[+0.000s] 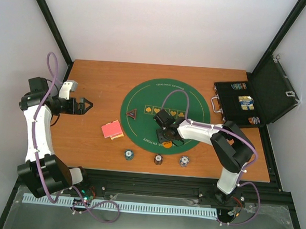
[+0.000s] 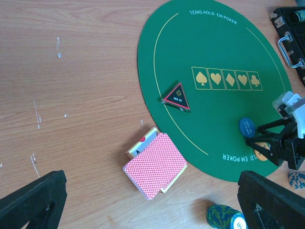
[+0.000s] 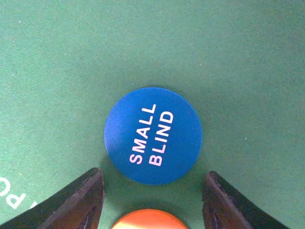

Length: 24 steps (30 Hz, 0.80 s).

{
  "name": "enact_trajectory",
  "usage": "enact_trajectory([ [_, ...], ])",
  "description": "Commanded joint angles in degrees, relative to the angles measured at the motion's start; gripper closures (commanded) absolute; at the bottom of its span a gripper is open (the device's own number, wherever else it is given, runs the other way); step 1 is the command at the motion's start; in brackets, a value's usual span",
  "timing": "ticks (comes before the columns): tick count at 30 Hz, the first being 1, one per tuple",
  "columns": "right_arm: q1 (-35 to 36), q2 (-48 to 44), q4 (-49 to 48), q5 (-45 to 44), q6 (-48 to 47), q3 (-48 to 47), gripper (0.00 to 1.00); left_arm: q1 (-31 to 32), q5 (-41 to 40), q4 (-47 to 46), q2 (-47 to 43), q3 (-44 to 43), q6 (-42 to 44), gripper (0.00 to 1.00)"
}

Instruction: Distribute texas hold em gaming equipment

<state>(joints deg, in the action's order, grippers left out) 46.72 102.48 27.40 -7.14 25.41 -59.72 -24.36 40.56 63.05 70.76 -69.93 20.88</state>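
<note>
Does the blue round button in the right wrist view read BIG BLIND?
No, the blue round button reads SMALL BLIND in white letters.

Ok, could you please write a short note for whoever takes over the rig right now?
Left gripper: open, empty, left of the green mat.
Right gripper: half open, closing, low over the blue button and orange button lying on the mat.
Done: black triangular button on the mat; cards stacked beside its left edge; three chip stacks along the table's near edge.
Left: probably dealing the cards; the open case holds more items.
</note>
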Motion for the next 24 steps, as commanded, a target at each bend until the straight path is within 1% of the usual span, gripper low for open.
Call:
enact_trajectory([
  [1,0.6,1.5,-0.3,-1.5,1.2,-1.2,0.46,0.2,0.8,1.1,-0.8,-2.4,0.2,0.0],
  [3,0.4,2.5,0.1,-2.5,0.8,-2.4,0.51,0.2,0.8,1.2,-0.9,-2.6,0.2,0.0],
  [5,0.2,3.9,0.8,-3.4,0.3,-4.1,0.55,0.3,0.8,1.2,-0.9,-2.7,0.2,0.0],
  [10,-1.4,8.0,0.9,-4.2,-0.6,-8.0,0.57,0.2,0.7,1.4,-0.9,-2.9,0.2,0.0],
  [16,-5.8,12.0,-0.2,-3.6,-1.8,-12.4,0.59,0.2,1.0,1.8,-0.7,-3.1,0.5,0.0],
  [19,-8.3,15.7,0.7,-3.4,-3.3,-17.5,0.6,0.2,1.2,1.9,-0.7,-3.3,0.7,0.0],
  [24,-11.5,23.9,4.3,-2.9,-6.1,-29.9,0.6,0.2,1.7,1.9,0.3,-4.1,1.0,0.0],
])
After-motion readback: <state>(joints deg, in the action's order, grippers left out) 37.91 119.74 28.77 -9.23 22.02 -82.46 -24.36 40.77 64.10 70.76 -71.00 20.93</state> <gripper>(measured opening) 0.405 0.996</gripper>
